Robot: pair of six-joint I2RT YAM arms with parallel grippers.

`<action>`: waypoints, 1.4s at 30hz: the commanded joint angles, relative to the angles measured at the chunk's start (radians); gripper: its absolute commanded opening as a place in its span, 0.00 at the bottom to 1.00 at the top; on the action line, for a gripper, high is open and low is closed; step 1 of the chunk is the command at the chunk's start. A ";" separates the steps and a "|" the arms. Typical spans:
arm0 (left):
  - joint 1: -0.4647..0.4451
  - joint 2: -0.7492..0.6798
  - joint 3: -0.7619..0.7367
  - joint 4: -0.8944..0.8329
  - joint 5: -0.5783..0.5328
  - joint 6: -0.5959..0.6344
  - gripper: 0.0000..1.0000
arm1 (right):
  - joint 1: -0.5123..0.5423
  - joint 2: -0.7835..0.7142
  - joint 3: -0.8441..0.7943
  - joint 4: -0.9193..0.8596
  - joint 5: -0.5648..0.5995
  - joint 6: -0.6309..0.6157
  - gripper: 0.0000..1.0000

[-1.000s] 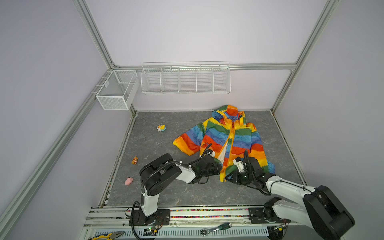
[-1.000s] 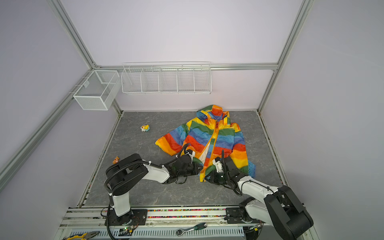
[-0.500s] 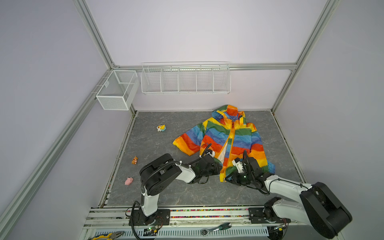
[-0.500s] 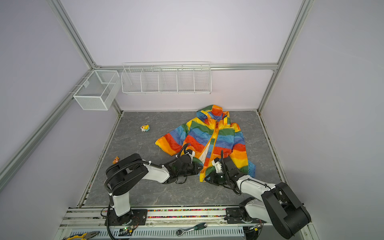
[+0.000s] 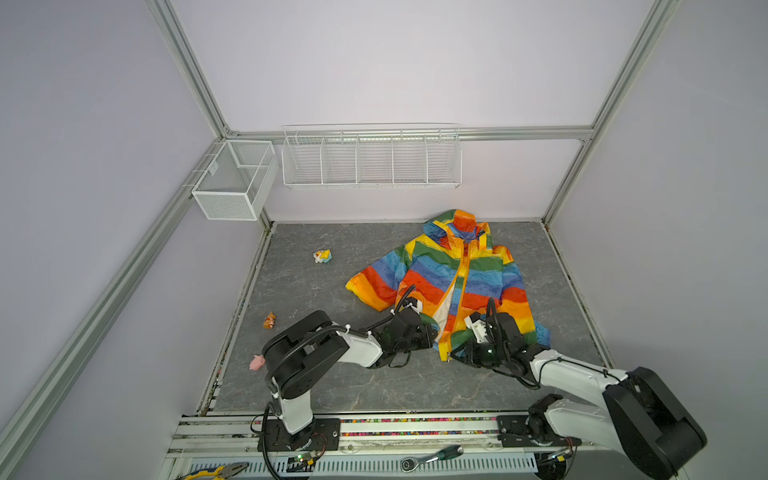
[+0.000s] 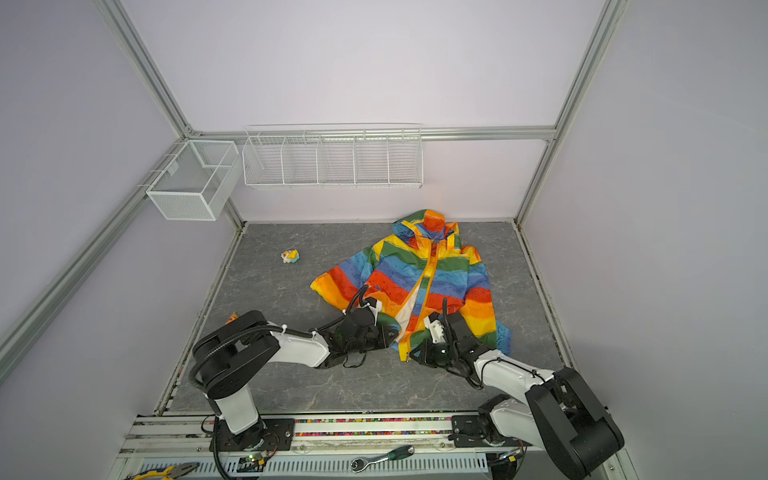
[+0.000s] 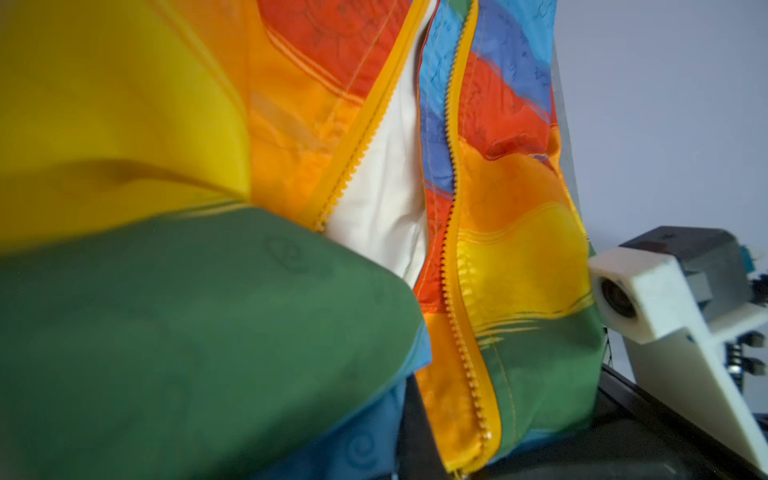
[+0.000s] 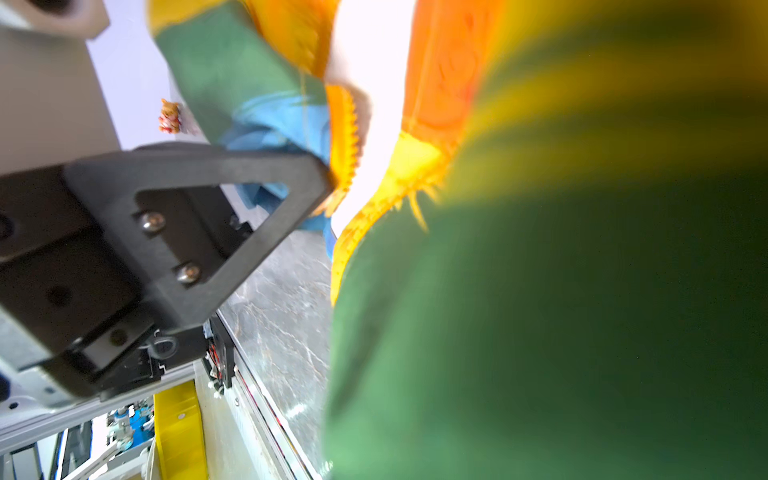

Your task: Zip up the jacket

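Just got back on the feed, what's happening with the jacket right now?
Both arms are working at the bottom hem of the rainbow jacket, which lies spread on the table. The left tool is shut on the hem corner of one front panel, and the right tool on the other panel's corner. The lower zipper halves lie apart with cream lining showing between them, so zipping has not yet begun down there.

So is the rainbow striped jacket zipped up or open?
Open at the lower part: on the rainbow-striped hooded jacket, the two orange-yellow zipper rows lie apart, cream lining showing between.
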 commanded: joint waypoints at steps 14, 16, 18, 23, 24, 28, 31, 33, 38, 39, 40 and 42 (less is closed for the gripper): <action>0.057 -0.435 0.045 -0.198 -0.107 0.302 0.00 | -0.019 -0.029 0.360 -0.114 0.116 -0.069 0.06; 0.058 -0.466 0.057 -0.224 -0.131 0.371 0.00 | -0.018 0.036 0.412 -0.144 0.077 -0.120 0.06; 0.059 -0.493 0.084 -0.295 -0.188 0.414 0.00 | -0.018 0.100 0.437 -0.121 0.003 -0.141 0.06; 0.059 -0.520 0.139 -0.395 -0.246 0.413 0.00 | -0.011 0.164 0.447 -0.049 -0.045 -0.119 0.06; 0.059 -0.525 0.132 -0.390 -0.253 0.391 0.00 | -0.011 0.173 0.456 -0.058 -0.044 -0.110 0.06; 0.059 -0.563 0.058 -0.264 -0.229 0.377 0.00 | -0.013 0.200 0.493 -0.105 -0.031 -0.087 0.06; 0.059 -0.582 0.040 -0.238 -0.247 0.373 0.00 | -0.013 0.212 0.527 -0.184 -0.015 -0.109 0.06; 0.059 -0.586 0.033 -0.225 -0.246 0.374 0.00 | -0.016 0.185 0.484 -0.112 -0.016 -0.091 0.06; 0.059 -0.578 -0.005 -0.106 -0.243 0.347 0.00 | -0.031 0.130 0.438 0.021 -0.071 -0.044 0.06; 0.059 -0.573 -0.011 -0.078 -0.245 0.336 0.00 | -0.038 0.127 0.428 0.071 -0.104 -0.026 0.06; 0.060 -0.565 -0.015 -0.051 -0.243 0.327 0.00 | -0.046 0.124 0.423 0.108 -0.131 -0.008 0.06; 0.059 -0.535 -0.020 0.019 -0.226 0.305 0.00 | -0.062 0.122 0.410 0.198 -0.188 0.032 0.06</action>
